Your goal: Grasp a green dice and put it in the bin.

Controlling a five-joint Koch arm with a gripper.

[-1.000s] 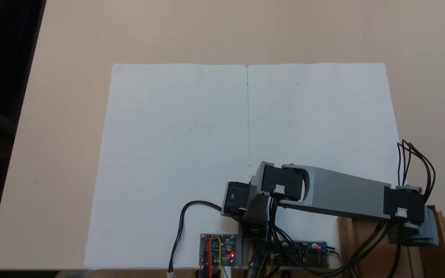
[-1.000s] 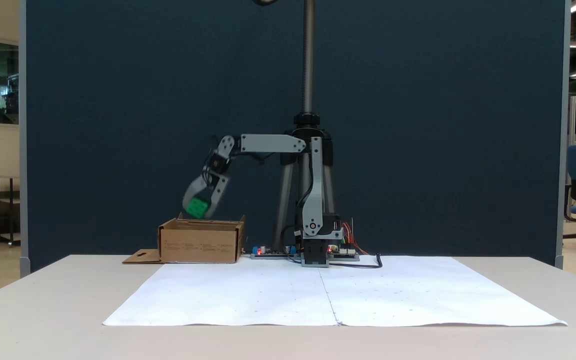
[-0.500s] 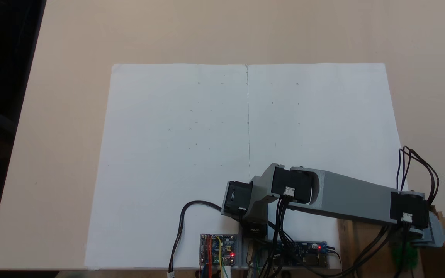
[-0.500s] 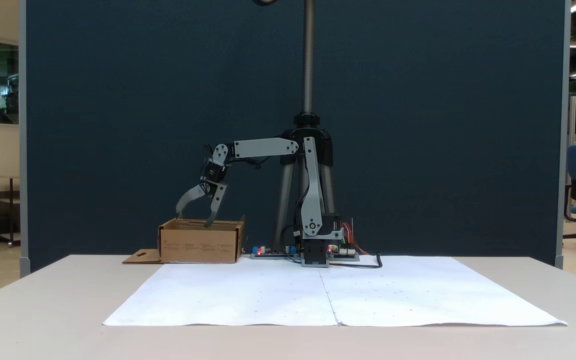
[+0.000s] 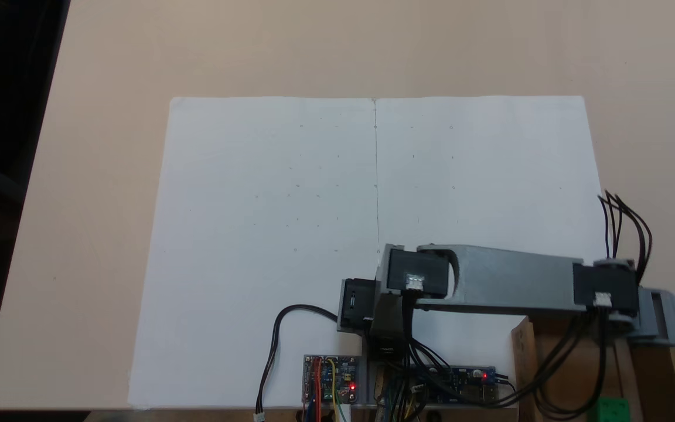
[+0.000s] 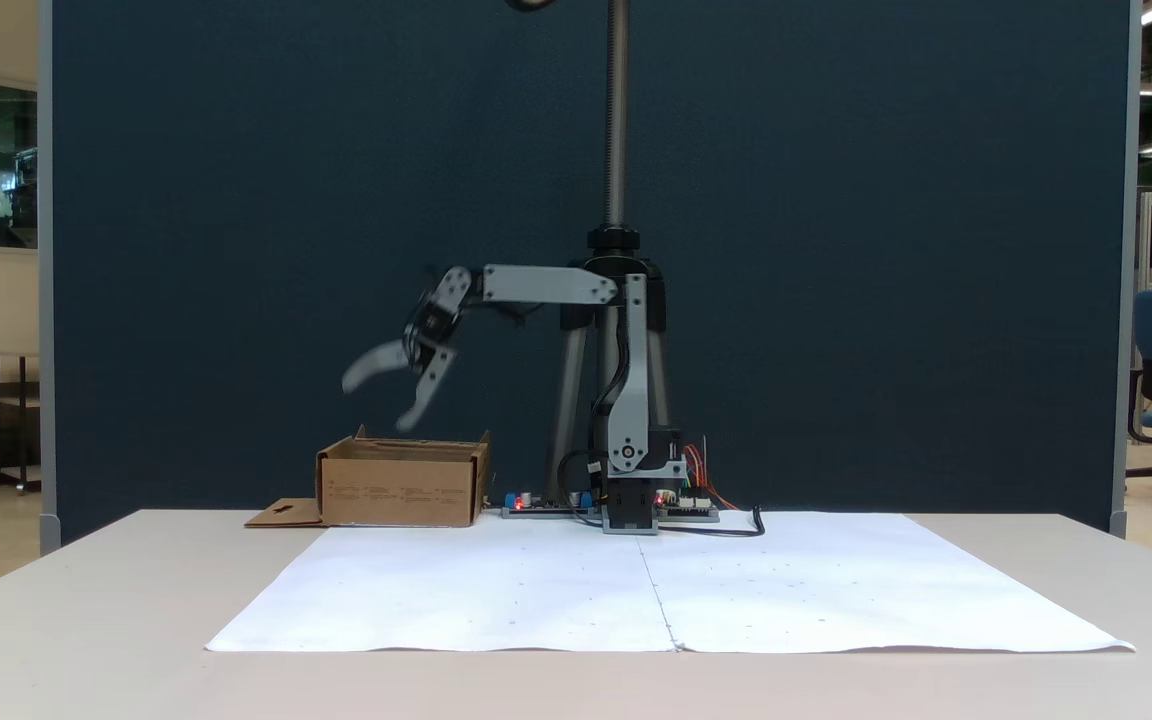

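The green dice (image 5: 609, 408) is lying inside the bin (image 5: 654, 375), on its floor near the lower edge of the fixed view that is looking down from above; its pips are too small to read there. In the fixed view from the front, the bin (image 6: 402, 483) is showing only its outer brown wall, so the dice inside it is hidden from this camera. This front view is showing the claw (image 6: 376, 400) from the side: it is hanging in the air above the bin, apart from the rim, with both jaws spread wide and nothing between them, so it is released. In the view from above, the grey end of the claw is reaching out over the bin, but the gap between the jaws cannot be judged there. The arm is stretching from its base on the bench (image 6: 86, 600), beside the circuit boards (image 5: 330, 380), across one corner of the white paper (image 5: 314, 205). One second ago the claw was clenching the dice just over the bin; half a second ago it was already opened low at the rim, and the dice was appearing as a green blur. Now the claw is standing higher, and the dice is resting sharp and still.
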